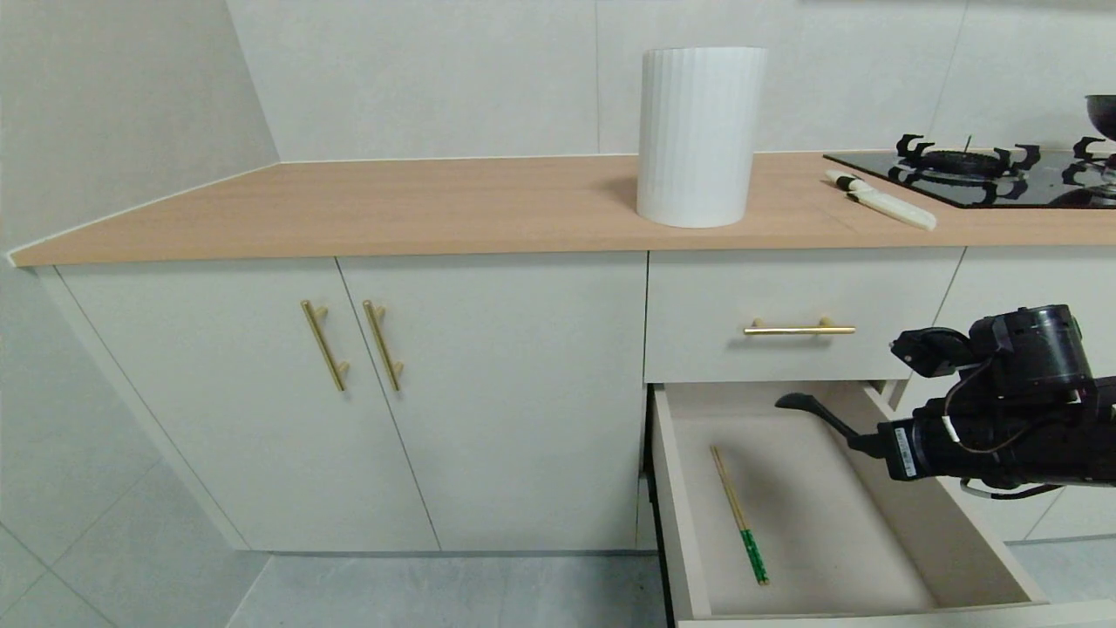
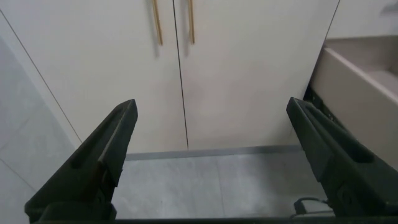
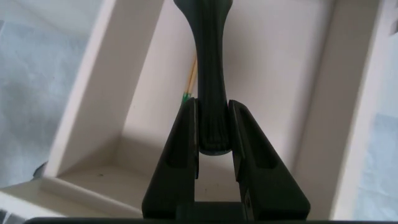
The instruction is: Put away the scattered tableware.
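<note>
Right hand [image 1: 861, 442], clamped on the black utensil [image 1: 818, 413], should be lowered beside the chopsticks [image 1: 739, 515] in the lower-right drawer [image 1: 676, 497].

Tally, as counted:
- 1 pair of chopsticks [image 1: 738, 513] (2 sticks, green ends)
- 1 black spoon [image 1: 815, 410]
- 1 white knife [image 1: 881, 200]
- 1 white ribbed canister [image 1: 697, 135]
- 2 drawers: 1 open drawer [image 1: 676, 488], 1 closed drawer [image 1: 741, 292]
- 2 cabinet doors [image 1: 514, 392]
- 3 gold handles [image 1: 799, 329] (2 vertical, 1 horizontal)
- 2 burner grates [image 1: 968, 161], the second cut off by the frame edge
- 1 countertop [image 1: 436, 205]
</note>
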